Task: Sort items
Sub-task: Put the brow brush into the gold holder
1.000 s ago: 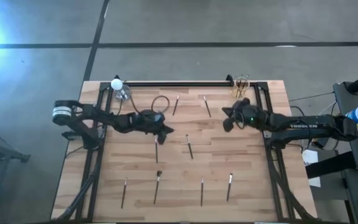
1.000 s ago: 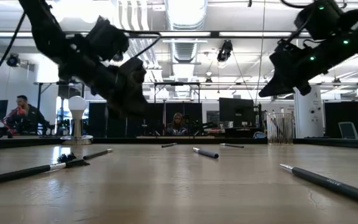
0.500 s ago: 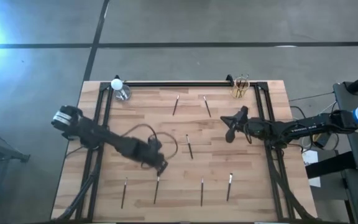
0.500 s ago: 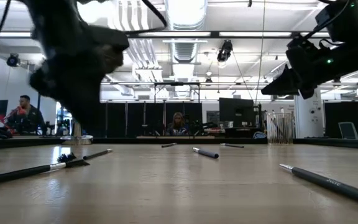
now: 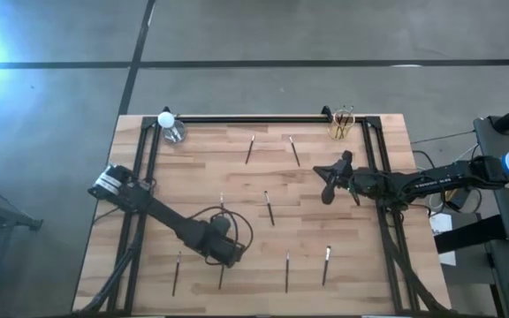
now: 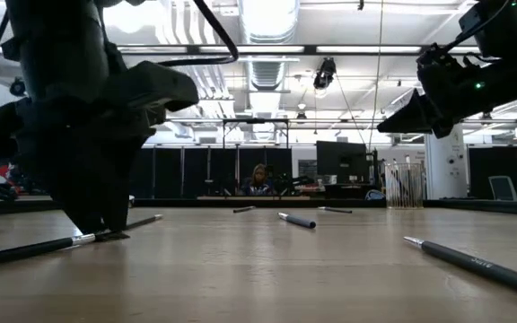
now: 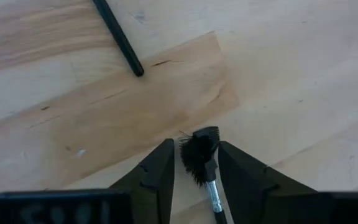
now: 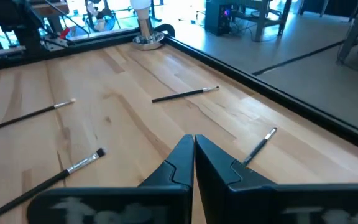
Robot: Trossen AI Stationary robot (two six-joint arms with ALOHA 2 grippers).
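Note:
Several thin dark brushes lie flat on the wooden table [image 5: 369,265]. My left gripper [image 5: 229,253] is down at the table near its front edge, open. Its fingertips stand on either side of the bushy black head [image 7: 201,152] of one brush [image 5: 221,276], with a small gap on each side. The brush's silver ferrule [image 7: 212,194] and handle run back under the gripper. In the low view the left gripper [image 6: 101,229] reaches the tabletop beside that brush's handle [image 6: 25,252]. My right gripper [image 5: 325,187] hovers shut above the table's right half, holding nothing [image 8: 193,140].
Other brushes lie at the far middle [image 5: 250,148] [image 5: 294,150], in the centre [image 5: 269,208] and along the front [image 5: 177,272] [image 5: 286,272] [image 5: 327,264]. A glass cup with sticks [image 5: 341,124] stands far right. A small lamp with a white bulb stands far left.
My left gripper has swung from the table's middle toward the near edge, come down to the tabletop and opened over the bushy brush head. My right gripper has drawn a little toward the near edge and stayed shut.

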